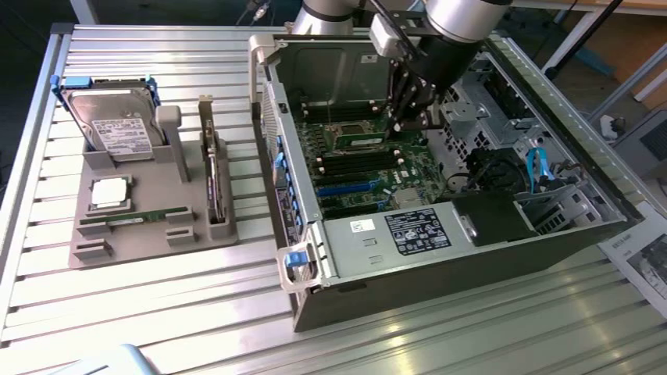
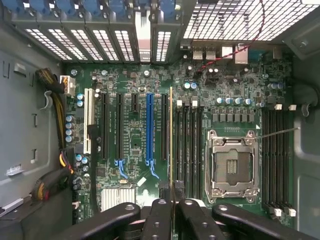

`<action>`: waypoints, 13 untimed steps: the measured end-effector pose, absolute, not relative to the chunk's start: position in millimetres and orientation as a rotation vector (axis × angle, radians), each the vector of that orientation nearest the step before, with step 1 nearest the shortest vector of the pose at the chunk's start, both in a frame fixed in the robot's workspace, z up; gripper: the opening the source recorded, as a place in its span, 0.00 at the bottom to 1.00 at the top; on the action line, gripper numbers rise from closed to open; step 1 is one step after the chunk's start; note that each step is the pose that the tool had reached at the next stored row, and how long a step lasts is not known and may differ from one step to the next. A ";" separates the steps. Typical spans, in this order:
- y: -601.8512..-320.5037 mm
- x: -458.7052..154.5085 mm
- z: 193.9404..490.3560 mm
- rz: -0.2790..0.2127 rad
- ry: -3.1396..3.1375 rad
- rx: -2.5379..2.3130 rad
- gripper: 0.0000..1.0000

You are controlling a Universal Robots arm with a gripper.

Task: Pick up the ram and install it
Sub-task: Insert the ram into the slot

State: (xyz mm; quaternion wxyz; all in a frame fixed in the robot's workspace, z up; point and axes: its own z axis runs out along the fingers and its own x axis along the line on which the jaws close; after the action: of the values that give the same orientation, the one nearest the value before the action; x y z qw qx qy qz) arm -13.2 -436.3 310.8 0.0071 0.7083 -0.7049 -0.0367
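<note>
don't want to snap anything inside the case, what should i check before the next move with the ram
1. Grip on the ram: ok, the gripper is shut on it, with the ram's thin edge facing the wrist camera.
2. Ram parallel to the memory slots: ok, its edge runs the same way they do.
3. Slots free: ok, no stick sits in the ones beside the processor socket.
4. Ram exactly over one slot: cannot tell, its edge appears just beside the outermost slot.
5. White slot latches open: cannot tell.
6. Cables clear of those slots: ok.
</note>
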 end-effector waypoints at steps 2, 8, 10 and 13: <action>-436.3 -13.2 307.4 -0.115 -2.205 2.215 0.12; -436.3 -13.2 292.3 -0.115 -2.205 2.215 0.12; -436.3 -13.2 292.0 -0.115 -2.204 2.215 0.12; -436.2 -13.2 291.8 -0.115 -2.205 2.215 0.12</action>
State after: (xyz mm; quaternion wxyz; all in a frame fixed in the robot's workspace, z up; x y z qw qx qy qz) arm -13.2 -436.2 291.8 0.0071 0.7083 -0.7049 -0.0367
